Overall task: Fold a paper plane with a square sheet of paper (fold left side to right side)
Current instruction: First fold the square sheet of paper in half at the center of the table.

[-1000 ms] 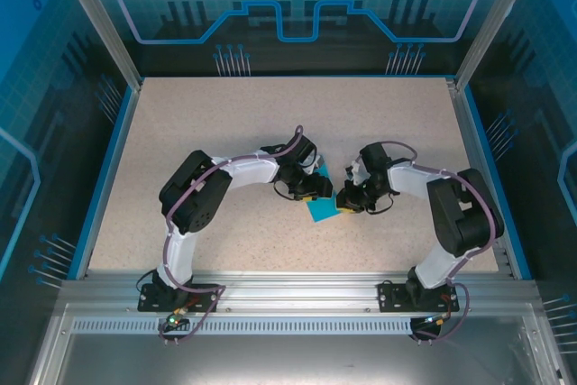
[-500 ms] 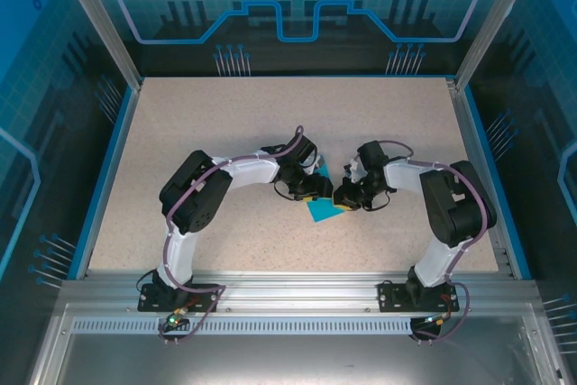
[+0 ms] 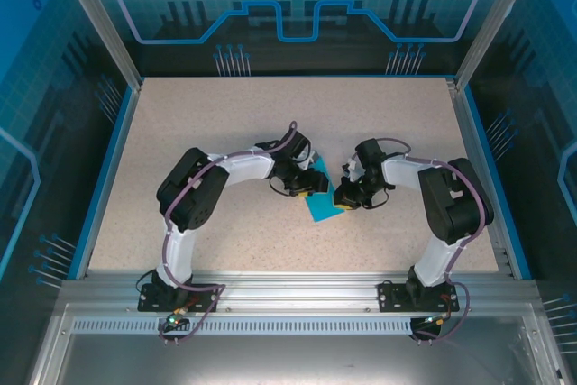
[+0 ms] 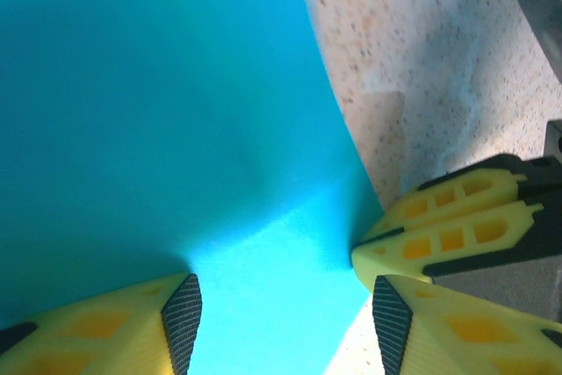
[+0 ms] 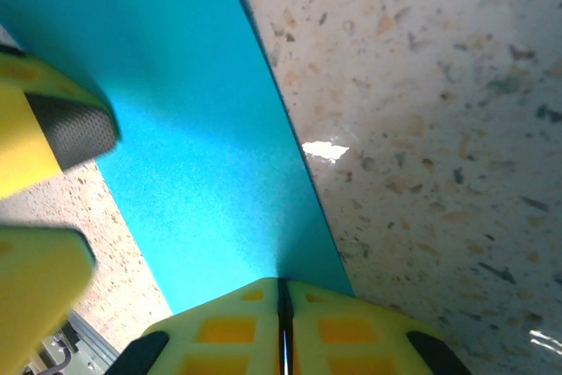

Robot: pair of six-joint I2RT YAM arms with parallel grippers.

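Observation:
The square sheet of paper (image 3: pixel 320 209) is teal-blue and lies mid-table between the two arms, mostly hidden under them. My left gripper (image 3: pixel 309 188) stands open over the sheet's upper left. In the left wrist view the paper (image 4: pixel 176 111) spreads under and between the open fingers of the left gripper (image 4: pixel 281 305), with a soft bend across it. My right gripper (image 3: pixel 341 197) is shut, its tips at the sheet's right edge. In the right wrist view the right gripper (image 5: pixel 283 285) rests its shut tips on the paper (image 5: pixel 193 147). The sheet's edge is pinched between them.
The speckled beige table (image 3: pixel 225 123) is bordered by a darker blue strip (image 3: pixel 108 169) and an aluminium frame. The right gripper's yellow fingers (image 4: pixel 439 234) show in the left wrist view, and a left finger (image 5: pixel 61 129) shows in the right wrist view.
The right arm's tips have crept slightly left onto the sheet's edge. The left wrist has shifted a little up and left. The paper has stayed in place.

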